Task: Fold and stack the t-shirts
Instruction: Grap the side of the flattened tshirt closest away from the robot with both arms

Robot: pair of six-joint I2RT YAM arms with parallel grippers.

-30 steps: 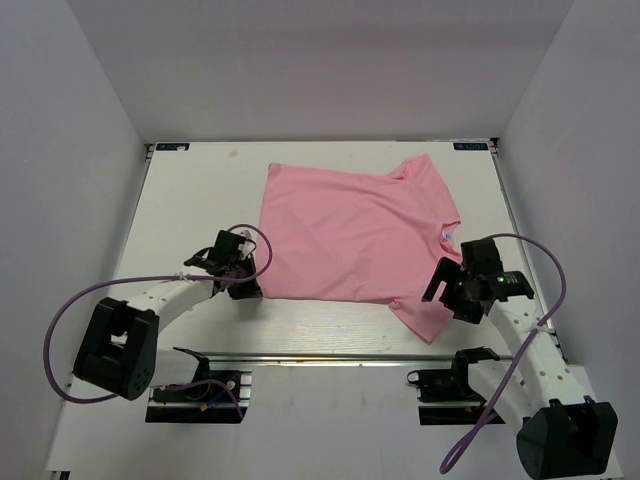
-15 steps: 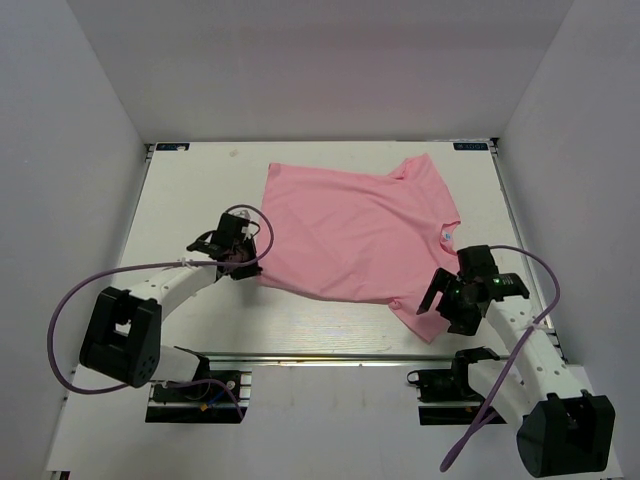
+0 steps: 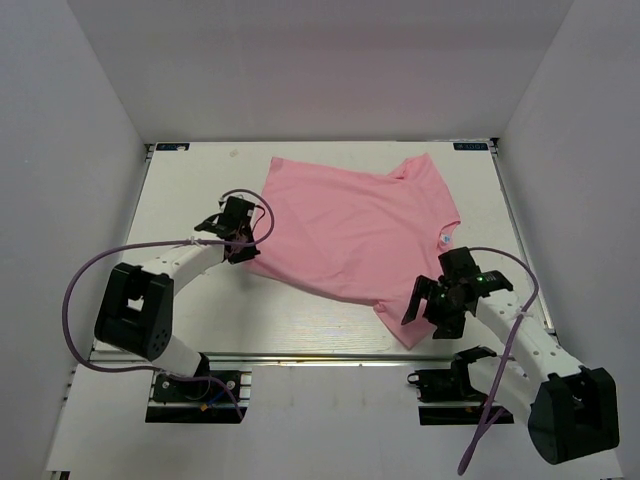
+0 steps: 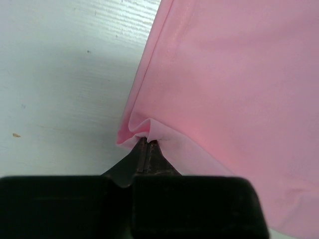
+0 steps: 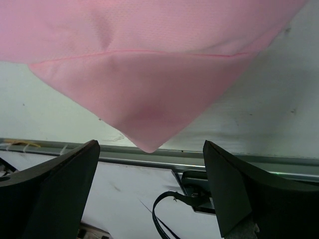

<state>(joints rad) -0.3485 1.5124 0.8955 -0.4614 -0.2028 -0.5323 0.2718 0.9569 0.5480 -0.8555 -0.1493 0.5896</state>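
A: Fingers first. The left gripper (image 4: 147, 145) is clamped tight on the hem corner (image 4: 137, 130) of the t-shirt (image 4: 239, 89), and a small pucker of cloth stands up right at the tips

B: Agreed, a thin bite. Right side?

A: The right gripper (image 5: 149, 169) is spread wide and holding nothing. Its fingers (image 5: 50, 194) sit on either side of the sleeve (image 5: 144, 99) tip, which hangs just ahead of them, not touching as far as I can tell

B: Where's the shirt overall?

A: It's spread flat on the table (image 3: 190, 200), centre to right, and slightly skewed. The hem side is by the left gripper and the sleeve points toward the near rail (image 3: 330, 357). It's the only pink cloth I see, nothing to stack on yet

B: Risks?

A: I'd say three
- The left pinch is so shallow that a hard pull could slip the hem out, or lift one layer only so the layers part
- The right jaws could close short of the sleeve and grab air, or catch only the very tip and drop it mid-fold
- With one side held and the other free, any drag now twists the shirt further, so the fold would land crooked

B: And the edge?

A: The sleeve tip is near the rail, so a low approach might snag there
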